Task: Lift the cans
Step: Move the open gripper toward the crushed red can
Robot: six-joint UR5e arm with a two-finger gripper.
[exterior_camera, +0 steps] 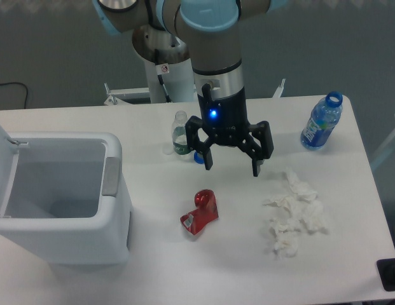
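Camera view: jaws spread wide and empty, the gripper should shift toward the crushed red can, then descend squarely astride it.

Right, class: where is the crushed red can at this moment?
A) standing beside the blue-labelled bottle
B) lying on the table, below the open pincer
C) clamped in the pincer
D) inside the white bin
B: the red can lies on the table, with the open pincer empty above it.
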